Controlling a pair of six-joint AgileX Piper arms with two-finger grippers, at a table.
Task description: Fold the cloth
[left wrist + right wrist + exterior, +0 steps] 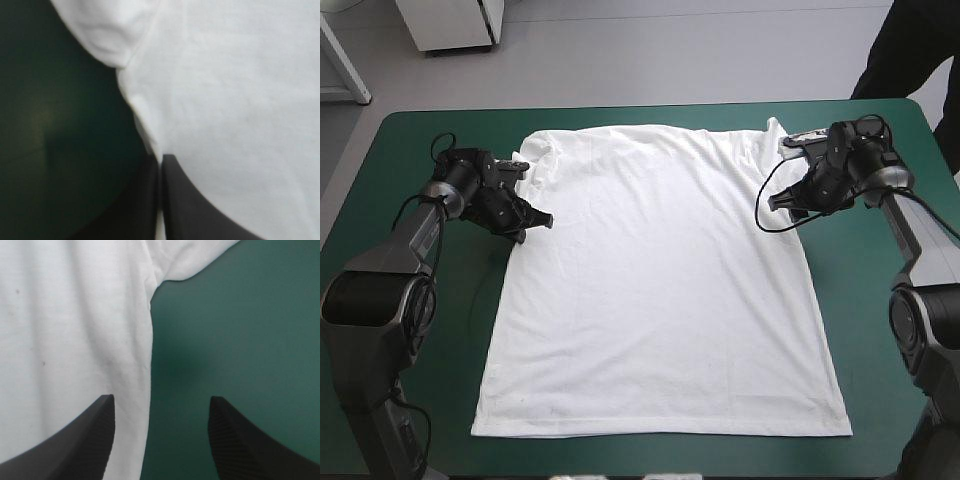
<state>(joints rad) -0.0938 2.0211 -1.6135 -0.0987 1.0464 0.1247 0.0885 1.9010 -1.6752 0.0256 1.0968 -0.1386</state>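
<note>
High view: T-shirt point(660, 290) flat between left tool point(544, 219), clenched on its edge, and right tool point(775, 200), released.

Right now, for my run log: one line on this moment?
T-shirt: flat | left claw: shut on its edge | right claw: open

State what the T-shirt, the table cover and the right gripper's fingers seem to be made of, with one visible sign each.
T-shirt: soft white fabric, probably cotton; it creases and shows stitched seams. Teal-green cover: smooth matt sheet, perhaps vinyl or felt; no weave shows. Fingers of the right gripper: black, matt, finely ribbed; likely rubber or plastic.
</note>
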